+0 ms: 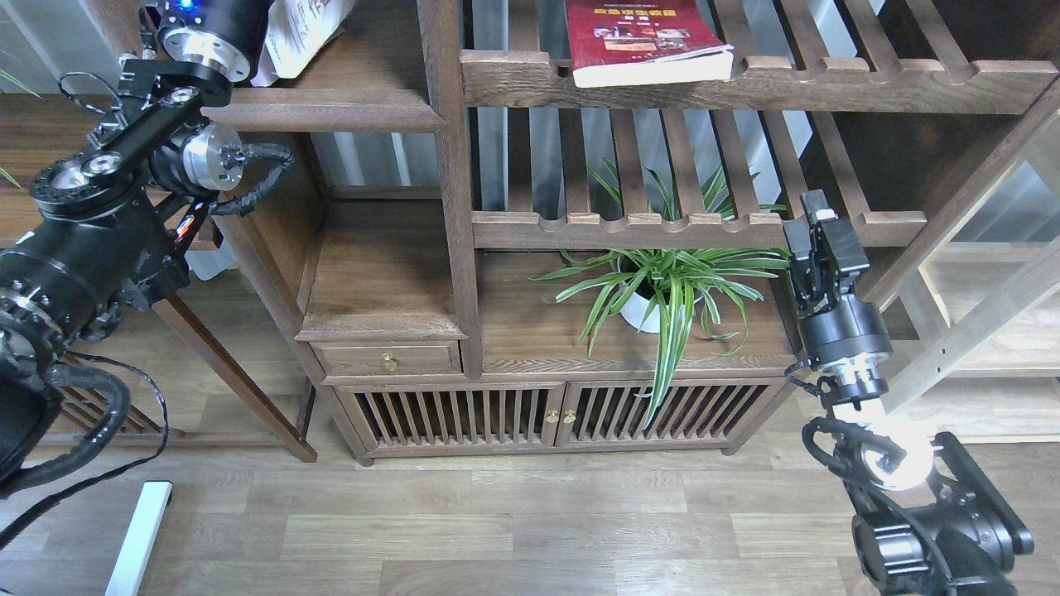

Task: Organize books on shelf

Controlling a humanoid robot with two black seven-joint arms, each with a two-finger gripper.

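Observation:
A large white book with blue characters (302,33) leans on the solid dark-brown shelf (339,103) at the top left, cut off by the view's top edge. A pale lavender corner (259,79) shows beneath it. My left arm (207,33) rises right beside this book and leaves the view at the top, so its gripper is out of view. A dark red book with a yellow title (646,37) lies flat on the upper slatted shelf. My right gripper (816,211) points up at the right end of the lower slatted rail, holding nothing that I can see; its fingers are too dark to tell apart.
A potted spider plant (662,285) stands on the cabinet top below the slatted rail (662,223), just left of my right arm. A small drawer (389,360) and slatted cabinet doors (546,414) sit below. A light wooden frame (977,314) stands at the right.

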